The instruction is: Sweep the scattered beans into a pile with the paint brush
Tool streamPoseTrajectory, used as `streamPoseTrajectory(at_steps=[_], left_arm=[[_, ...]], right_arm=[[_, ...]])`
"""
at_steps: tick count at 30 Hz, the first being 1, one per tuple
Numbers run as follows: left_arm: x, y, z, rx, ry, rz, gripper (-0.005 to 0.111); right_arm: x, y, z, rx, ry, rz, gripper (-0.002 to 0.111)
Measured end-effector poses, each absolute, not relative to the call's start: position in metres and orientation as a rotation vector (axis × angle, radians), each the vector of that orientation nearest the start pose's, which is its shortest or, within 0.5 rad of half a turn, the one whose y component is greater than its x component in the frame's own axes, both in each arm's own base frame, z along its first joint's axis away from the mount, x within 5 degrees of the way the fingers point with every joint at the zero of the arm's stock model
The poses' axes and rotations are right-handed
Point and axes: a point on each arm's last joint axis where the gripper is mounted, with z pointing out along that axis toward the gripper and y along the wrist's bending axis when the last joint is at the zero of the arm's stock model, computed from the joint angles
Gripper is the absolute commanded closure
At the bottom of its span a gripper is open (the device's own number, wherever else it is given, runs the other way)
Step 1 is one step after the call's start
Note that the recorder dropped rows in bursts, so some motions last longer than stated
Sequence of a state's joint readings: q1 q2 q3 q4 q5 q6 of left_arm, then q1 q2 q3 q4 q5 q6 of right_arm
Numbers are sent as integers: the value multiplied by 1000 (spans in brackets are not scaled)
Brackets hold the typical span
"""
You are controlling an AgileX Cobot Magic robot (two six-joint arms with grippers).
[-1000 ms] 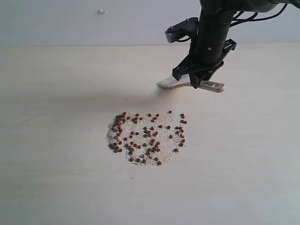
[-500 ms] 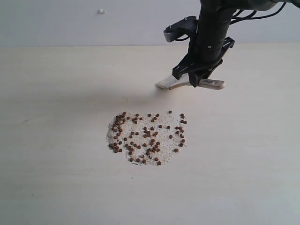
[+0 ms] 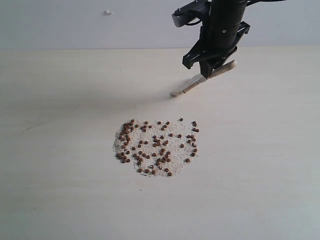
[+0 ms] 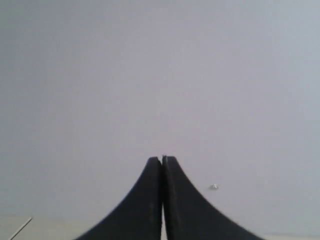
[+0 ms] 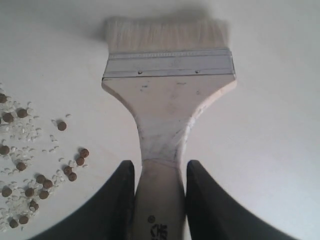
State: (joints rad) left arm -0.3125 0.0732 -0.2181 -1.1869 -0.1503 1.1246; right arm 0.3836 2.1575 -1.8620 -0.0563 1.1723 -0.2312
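Note:
The beans (image 3: 157, 146) lie scattered in a rough round patch with whitish grains in the middle of the pale table (image 3: 60, 150); some show in the right wrist view as beans (image 5: 30, 165). My right gripper (image 3: 209, 70) is shut on the paint brush (image 3: 200, 81) by its wooden handle, beyond the patch. The brush slopes down to the left, with its bristle end low near the table. In the right wrist view the paint brush (image 5: 167, 95) shows its silver ferrule and off-white bristles, and my right gripper (image 5: 160, 172) clamps the handle. My left gripper (image 4: 161, 159) is shut on nothing, facing a blank wall.
A grey wall (image 3: 75, 22) rises behind the table, with a small white speck (image 3: 108, 12) on it. Bare tabletop surrounds the bean patch on all sides.
My right gripper has risen and tilted the brush: its handle end has lifted and the bristle end now points down to the left. The beans have not moved.

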Motion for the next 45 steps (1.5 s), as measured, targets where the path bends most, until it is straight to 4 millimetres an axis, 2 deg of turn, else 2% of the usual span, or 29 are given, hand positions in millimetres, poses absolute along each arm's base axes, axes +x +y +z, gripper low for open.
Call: streamPoseTrajectory(at_steps=[4, 7, 8, 9, 12, 13, 14, 15, 16, 17, 18, 19, 22, 24, 26, 28, 30, 38, 45], left_arm=[[67, -6, 310, 13, 1278, -225, 107], [98, -18, 320, 73, 1256, -186, 107], [110, -26, 322, 109, 1239, -199, 107], [135, -45, 325, 232, 1184, -235, 107], [177, -86, 321, 553, 1121, -300, 104], [193, -100, 314, 674, 1108, -324, 95], [225, -124, 293, 879, 1127, -364, 81], [251, -139, 280, 993, 1130, -386, 65], [267, -148, 264, 1060, 1153, -401, 36], [289, -158, 246, 1113, 1179, -424, 20], [299, -165, 238, 1139, 1184, -435, 2], [314, -177, 221, 1170, 1199, -457, 2], [326, -204, 197, 1242, 1175, -486, 2], [325, -234, 175, 1332, 1099, -477, 2], [323, -257, 158, 1333, 1094, -495, 2], [326, -272, 144, 1302, 1123, -511, 2], [330, -282, 130, 1289, 1146, -526, 2], [340, -298, 104, 1254, 1187, -545, 2], [342, -316, 105, 1162, 1202, -647, 2]], right_arm=[[424, 166, 217, -916, 2806, -56, 108], [424, 166, 214, -922, 2813, -58, 108], [424, 166, 214, -922, 2814, -58, 108], [424, 166, 213, -923, 2816, -58, 108], [424, 166, 213, -923, 2816, -58, 108], [424, 166, 213, -923, 2816, -58, 108], [424, 166, 213, -923, 2816, -58, 108], [424, 166, 213, -923, 2816, -58, 108], [424, 166, 213, -923, 2816, -58, 108], [424, 166, 213, -923, 2816, -58, 108], [424, 166, 213, -923, 2816, -58, 108], [424, 166, 213, -923, 2816, -58, 108], [424, 166, 213, -925, 2815, -58, 108], [424, 166, 213, -925, 2815, -58, 108], [424, 166, 213, -925, 2815, -58, 108], [424, 166, 213, -923, 2816, -58, 108], [425, 166, 213, -923, 2815, -58, 108], [431, 171, 231, -869, 2770, -15, 108], [430, 174, 235, -852, 2775, 41, 108]])
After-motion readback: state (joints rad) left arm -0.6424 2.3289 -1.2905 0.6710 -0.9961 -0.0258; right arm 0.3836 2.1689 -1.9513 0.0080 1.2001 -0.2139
